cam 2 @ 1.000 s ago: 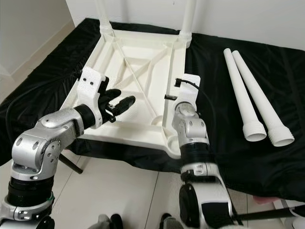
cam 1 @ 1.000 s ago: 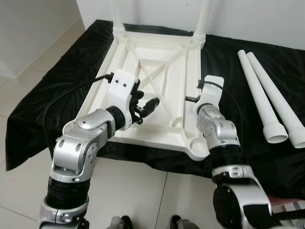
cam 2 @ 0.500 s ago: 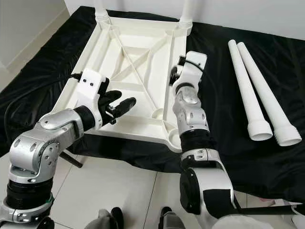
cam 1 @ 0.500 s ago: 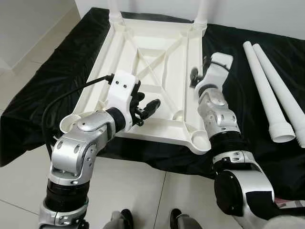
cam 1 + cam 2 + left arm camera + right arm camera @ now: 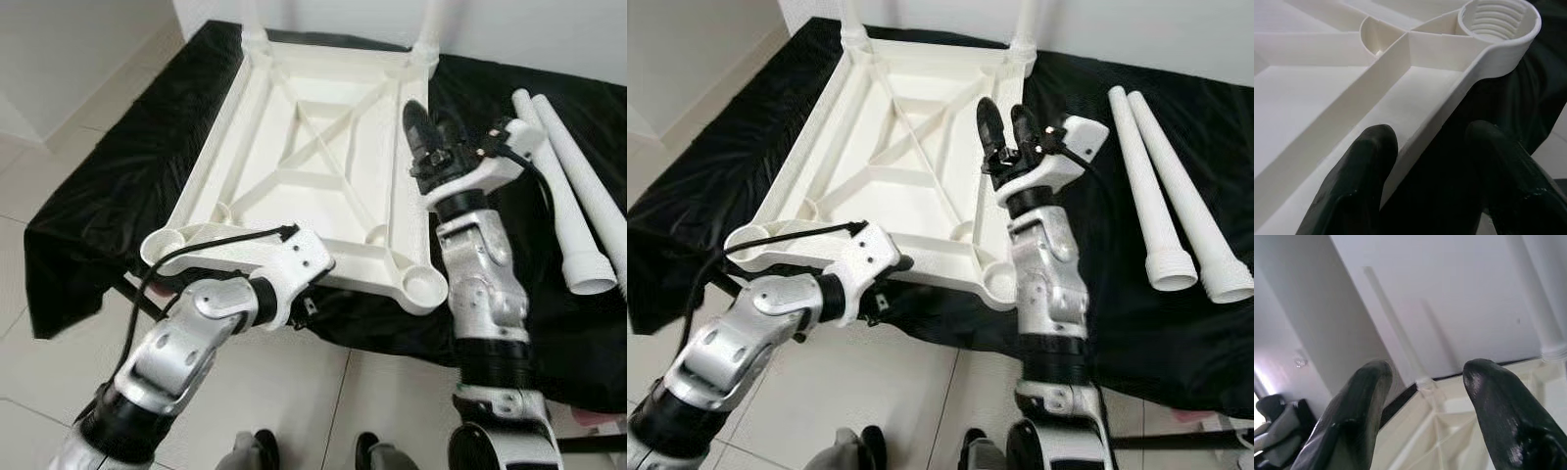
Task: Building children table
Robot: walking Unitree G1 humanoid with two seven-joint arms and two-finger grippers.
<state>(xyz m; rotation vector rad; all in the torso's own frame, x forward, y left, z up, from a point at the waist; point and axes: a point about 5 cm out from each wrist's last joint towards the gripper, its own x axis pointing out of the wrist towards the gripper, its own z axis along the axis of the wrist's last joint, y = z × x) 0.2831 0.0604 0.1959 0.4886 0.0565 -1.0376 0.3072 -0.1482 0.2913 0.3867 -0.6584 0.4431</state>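
The white table [image 5: 313, 166] lies upside down on the black cloth [image 5: 118, 186]. My left claw [image 5: 1432, 161] is spread apart around its near edge, at 6 o'clock. My right claw [image 5: 1004, 127] is raised at 3 o'clock, fingers apart, holding nothing. Two loose legs [image 5: 1161, 186] lie farther right.

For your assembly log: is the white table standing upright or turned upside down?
Upside down. The table lies with its ribbed underside up on the black cloth, an empty leg socket facing upward.
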